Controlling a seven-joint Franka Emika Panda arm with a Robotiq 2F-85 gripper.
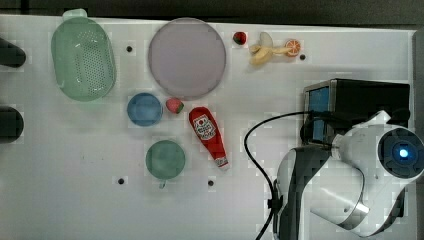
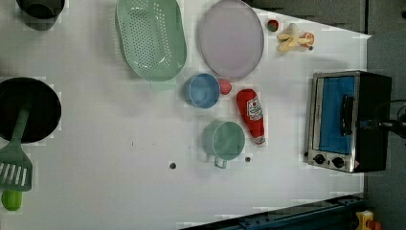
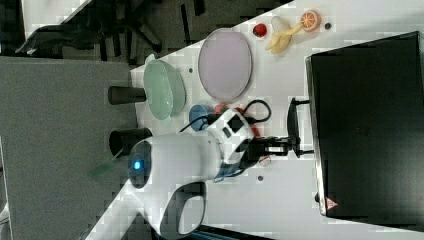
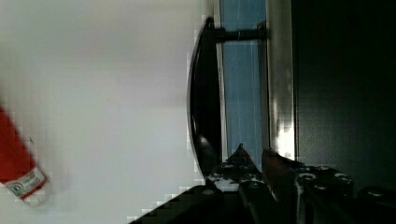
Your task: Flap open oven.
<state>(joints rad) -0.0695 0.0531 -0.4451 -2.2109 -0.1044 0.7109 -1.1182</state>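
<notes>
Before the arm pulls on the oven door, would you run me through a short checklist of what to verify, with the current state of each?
1. Oven door shut, blue pane flush in the frame: ok.
2. Gripper at the handle: ok.
3. Firm hold on the handle: cannot tell; the wrist view shows the fingers at the bar, but not whether they grip it.
4. Table in front of the door free for it to drop: ok in the left view.
5. Ketchup bottle away from the door's swing: ok.

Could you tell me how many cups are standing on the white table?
2. The blue cup stands just to the lower right of the green colander in the left view, touching a small red fruit; the green cup stands lower, beside the ketchup bottle. None seems hidden.
</notes>
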